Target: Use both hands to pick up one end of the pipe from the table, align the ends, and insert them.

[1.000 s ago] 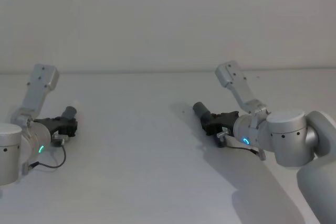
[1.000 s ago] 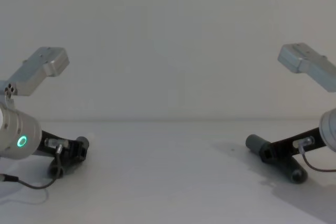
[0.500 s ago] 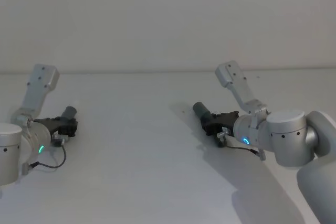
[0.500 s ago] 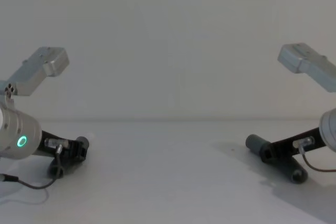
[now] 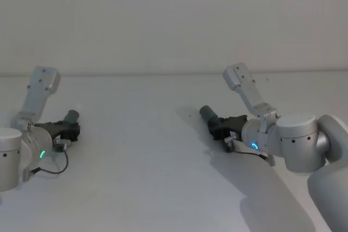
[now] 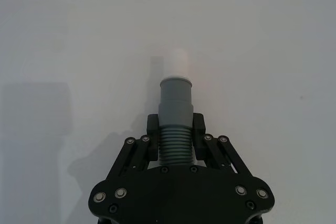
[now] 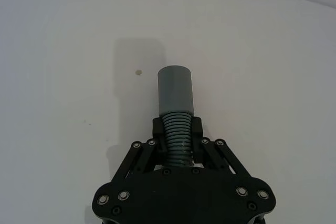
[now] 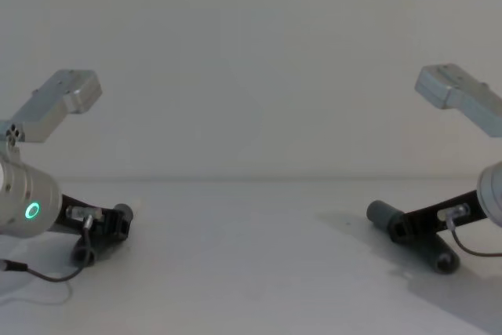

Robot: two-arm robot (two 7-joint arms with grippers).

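Grey pipe pieces are sitting clamped in the left gripper and right gripper, low over the table and well apart; nothing is shifting since a second ago, so alignment is waiting

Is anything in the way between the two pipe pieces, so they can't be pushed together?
Nothing visible is in the way. The left gripper is shut on the white-tipped pipe piece. The right gripper is shut on the grey-cuffed pipe piece. Just the white table surface lies between them.
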